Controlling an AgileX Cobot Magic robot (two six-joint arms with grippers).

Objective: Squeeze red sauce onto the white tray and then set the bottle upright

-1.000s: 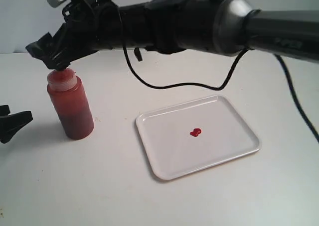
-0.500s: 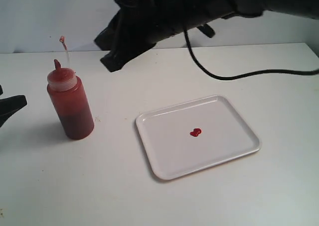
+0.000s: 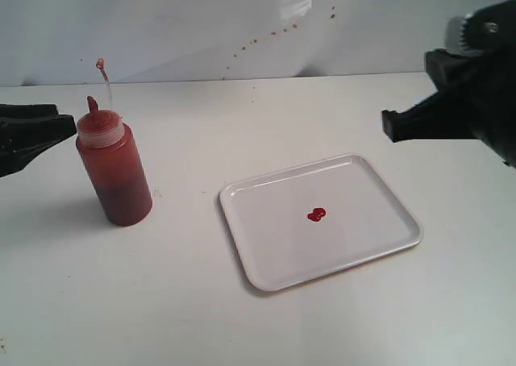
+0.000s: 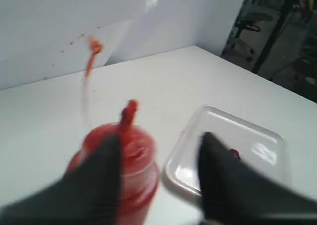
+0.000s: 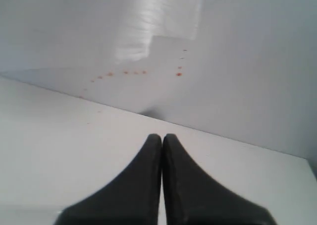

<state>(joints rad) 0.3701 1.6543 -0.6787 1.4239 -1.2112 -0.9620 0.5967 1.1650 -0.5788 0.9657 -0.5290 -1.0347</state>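
The bottle (image 3: 114,171) stands upright on the table at the left, red nozzle up, its tethered tip cap (image 3: 100,63) dangling above. The white tray (image 3: 371,187) lies right of it with the red sauce (image 3: 316,214) as a small double drop near its middle. My left gripper (image 3: 60,128) is open at the left edge, level with the bottle's cap and just short of it. In the left wrist view the bottle (image 4: 130,155) sits between and beyond the blurred open fingers (image 4: 101,175), with the tray (image 4: 257,136) behind. My right gripper (image 5: 162,137) is shut and empty, raised at the right (image 3: 391,126).
A pale wall (image 3: 201,19) with tiny red specks (image 3: 254,40) backs the table. A white table surface (image 3: 161,301) lies around the tray and bottle. The right arm's dark body (image 3: 484,84) hangs over the table's right side.
The right arm has swung away from above the bottle to the far right of the scene. The left gripper has risen and come closer to the bottle's cap. Bottle and tray stay put.
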